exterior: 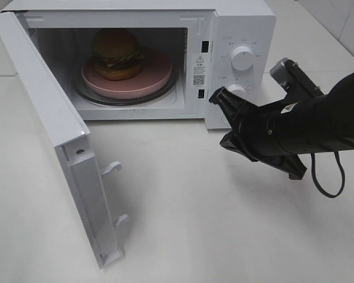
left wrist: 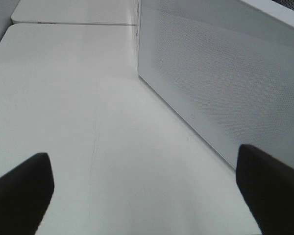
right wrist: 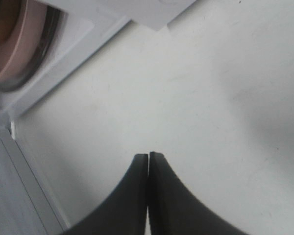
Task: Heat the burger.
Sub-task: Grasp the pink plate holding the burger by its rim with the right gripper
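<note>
1. The right pincer has its two dark fingers pressed together with nothing between them. It hangs above the white counter, tip aimed at the front of the white microwave.
2. Just past that tip is the lower knob of the control panel, and the upper knob sits a little higher than the tip.
3. The burger is inside the oven cavity, beyond the right pincer's tip and off toward the door side, well apart from it. It stands upright on a pink plate, which rests on the glass turntable.
4. The microwave door stands wide open, farther from the right pincer than the burger is. Its two latch hooks point back toward the pincer's side.
5. The left pincer is spread wide, its fingers far apart and holding nothing, high over bare counter.
6. Ahead of the left pincer and to one side rises a white dotted panel. It is probably the outer face of the open door, though that close view does not make it certain.
7. A black cable loops below the right arm, behind the pincer.
</note>
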Robot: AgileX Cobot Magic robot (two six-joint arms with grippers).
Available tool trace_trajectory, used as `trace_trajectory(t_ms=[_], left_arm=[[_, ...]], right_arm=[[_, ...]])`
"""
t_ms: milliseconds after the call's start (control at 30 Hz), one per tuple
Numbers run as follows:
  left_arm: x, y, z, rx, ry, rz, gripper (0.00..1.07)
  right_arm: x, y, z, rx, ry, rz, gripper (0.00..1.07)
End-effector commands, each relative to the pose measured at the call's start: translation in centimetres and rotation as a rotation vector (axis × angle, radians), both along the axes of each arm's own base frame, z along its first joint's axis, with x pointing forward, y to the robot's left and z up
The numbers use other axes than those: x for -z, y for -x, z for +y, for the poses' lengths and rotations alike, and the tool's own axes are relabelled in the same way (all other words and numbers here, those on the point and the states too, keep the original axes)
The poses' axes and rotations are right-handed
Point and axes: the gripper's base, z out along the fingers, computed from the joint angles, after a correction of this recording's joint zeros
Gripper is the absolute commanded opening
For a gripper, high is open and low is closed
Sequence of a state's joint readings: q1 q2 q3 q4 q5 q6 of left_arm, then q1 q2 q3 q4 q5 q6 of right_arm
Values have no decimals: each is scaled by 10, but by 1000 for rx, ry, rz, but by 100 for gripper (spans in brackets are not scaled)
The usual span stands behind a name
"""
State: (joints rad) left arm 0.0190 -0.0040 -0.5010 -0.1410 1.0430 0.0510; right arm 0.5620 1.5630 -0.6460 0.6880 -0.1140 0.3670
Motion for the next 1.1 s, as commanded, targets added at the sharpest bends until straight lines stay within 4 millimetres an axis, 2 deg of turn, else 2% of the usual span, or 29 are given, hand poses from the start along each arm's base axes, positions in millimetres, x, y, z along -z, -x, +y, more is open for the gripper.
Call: trace_trajectory(t_ms=[33, 67, 100, 167, 200, 233, 267, 300, 367, 400, 467, 500, 733, 800, 833, 900, 933, 1000, 1100], left_arm=[[0, 3, 0, -5, 7, -29, 95], [0, 3, 0, -5, 7, -29, 95], [0, 3, 0, -5, 7, -29, 95], [0, 3, 0, -5, 7, -29, 95], [0, 3, 0, -5, 7, -29, 95], [0, 3, 0, -5, 7, -29, 95], [0, 3, 0, -5, 7, -29, 95], [0, 3, 0, -5, 7, -29, 95], [0, 3, 0, -5, 7, -29, 95], [0, 3, 0, -5, 7, -29, 95], [0, 3, 0, -5, 7, -29, 95], [0, 3, 0, -5, 7, -29, 95], [0, 3, 0, -5, 7, -29, 95], [0, 3, 0, -5, 7, -29, 95], [0, 3, 0, -5, 7, -29, 95], [0, 3, 0, -5, 7, -29, 95], [0, 3, 0, -5, 7, -29, 95], [0, 3, 0, -5, 7, -29, 95], [0, 3, 0, -5, 7, -29, 95]], right_arm=[[-5, 7, 0, -145, 70, 3, 3], [-7, 9, 2, -196, 88, 13, 3], [-14, 10, 7, -320, 131, 26, 3], [-17, 11, 9, -371, 149, 33, 3], [-26, 10, 13, -483, 187, 37, 4], [-26, 10, 13, -483, 187, 37, 4], [-33, 11, 16, -592, 226, 60, 4], [-33, 11, 16, -592, 226, 60, 4], [-44, 12, 19, -739, 283, 75, 4], [-44, 12, 19, -739, 283, 75, 4], [-50, 14, 19, -879, 342, 81, 4], [-50, 14, 19, -879, 342, 81, 4], [-63, 19, 16, -1189, 477, 76, 6], [-66, 19, 16, -1227, 495, 66, 6], [-72, 19, 16, -1325, 557, 42, 6], [-74, 18, 15, -1365, 584, 37, 6], [-80, 17, 14, -1445, 627, 9, 6], [-82, 16, 14, -1479, 639, -6, 6], [-89, 15, 13, -1669, 712, -90, 6]])
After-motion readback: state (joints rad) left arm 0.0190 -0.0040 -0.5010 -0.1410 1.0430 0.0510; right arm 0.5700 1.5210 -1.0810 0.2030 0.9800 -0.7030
